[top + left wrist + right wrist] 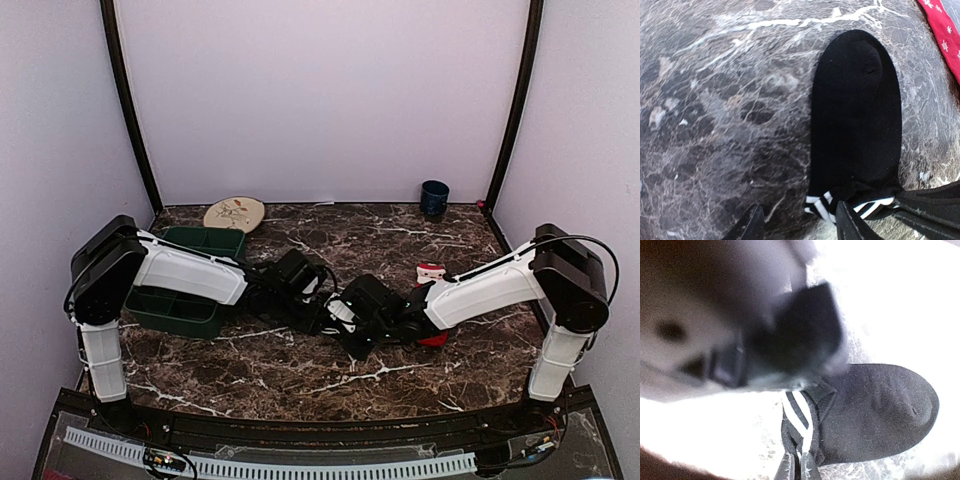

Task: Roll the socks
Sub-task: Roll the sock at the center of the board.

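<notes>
The right pincer (799,469) is pressing its two fingers together on the black fabric sock with a white-striped cuff (856,115), and it is pinching the striped end. The left pincer (799,217) is hovering just beside it with its fingers spread. It is holding nothing, and a corner of the cuff is lying between its fingers.

In the left wrist view the black sock is lying flat on the dark marble table (715,125). Its toe is pointing to 12 o'clock and its cuff is sitting at 6 o'clock. The red fabric sock with white snowflakes (944,35) is lying at 3 o'clock from the black toe, near it but apart. From above, both pincers are meeting near the middle of the table, and a bit of red is peeking out under the right arm (480,290) at 4 o'clock.

I think the job is only starting. No sock is looking rolled. The black one is waiting to be rolled from cuff to toe, and the red one is waiting too.
</notes>
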Robot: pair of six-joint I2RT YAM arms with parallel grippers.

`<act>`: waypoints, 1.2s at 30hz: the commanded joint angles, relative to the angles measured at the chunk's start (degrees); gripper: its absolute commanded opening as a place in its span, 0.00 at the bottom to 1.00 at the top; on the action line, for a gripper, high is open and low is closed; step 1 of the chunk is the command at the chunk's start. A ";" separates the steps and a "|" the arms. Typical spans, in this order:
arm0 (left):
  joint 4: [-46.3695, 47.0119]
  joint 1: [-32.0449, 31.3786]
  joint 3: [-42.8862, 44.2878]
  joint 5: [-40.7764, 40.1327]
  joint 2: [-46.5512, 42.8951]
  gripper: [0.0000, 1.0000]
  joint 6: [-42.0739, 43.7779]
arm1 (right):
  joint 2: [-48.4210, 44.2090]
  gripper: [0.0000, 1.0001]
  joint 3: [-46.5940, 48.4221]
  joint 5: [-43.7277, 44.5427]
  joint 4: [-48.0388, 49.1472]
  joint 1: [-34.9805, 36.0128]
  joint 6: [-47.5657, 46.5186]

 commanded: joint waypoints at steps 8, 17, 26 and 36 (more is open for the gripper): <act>-2.82 0.61 -4.65 -1.05 -4.72 0.57 -3.55 | 1.35 0.00 0.22 -2.41 -5.85 -0.85 1.19; 0.87 1.57 -9.05 -2.85 -8.97 0.58 -4.85 | 1.85 0.00 3.15 -9.72 -7.92 -2.95 1.57; 9.63 1.61 -14.50 0.86 -12.11 0.58 -2.63 | 4.10 0.00 7.52 -23.70 -9.29 -9.68 5.41; 15.46 1.62 -17.31 3.54 -13.91 0.58 2.03 | 8.65 0.00 11.26 -38.82 -10.50 -15.26 10.47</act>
